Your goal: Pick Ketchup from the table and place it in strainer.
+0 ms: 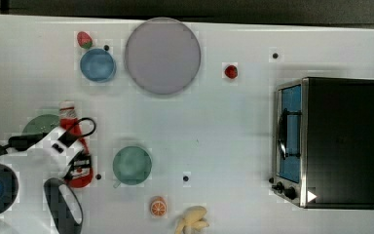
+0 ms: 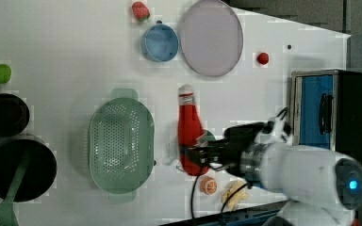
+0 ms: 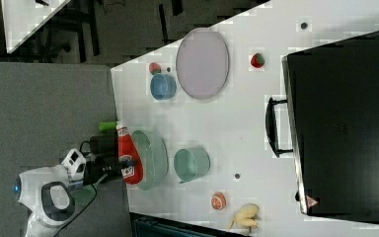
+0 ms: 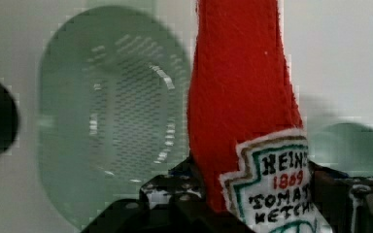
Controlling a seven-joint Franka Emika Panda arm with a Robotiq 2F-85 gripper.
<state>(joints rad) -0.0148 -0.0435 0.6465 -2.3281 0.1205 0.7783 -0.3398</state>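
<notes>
One gripper point(image 2: 199, 155) is clamped on the ketchup point(image 2: 189, 132) at its labelled base, bottle lifted off the worktop point(image 2: 66, 56); cap points away from the gripper. The strainer point(image 2: 121, 143) lies just beside the bottle. Align the bottle with the basket's long axis; clear the wide rim before lowering. Open room surrounds the strainer, though dark pots point(image 2: 19, 165) stand beyond it.

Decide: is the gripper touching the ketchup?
Touching. The wrist view shows the gripper closed on both sides of the ketchup at its label.
</notes>
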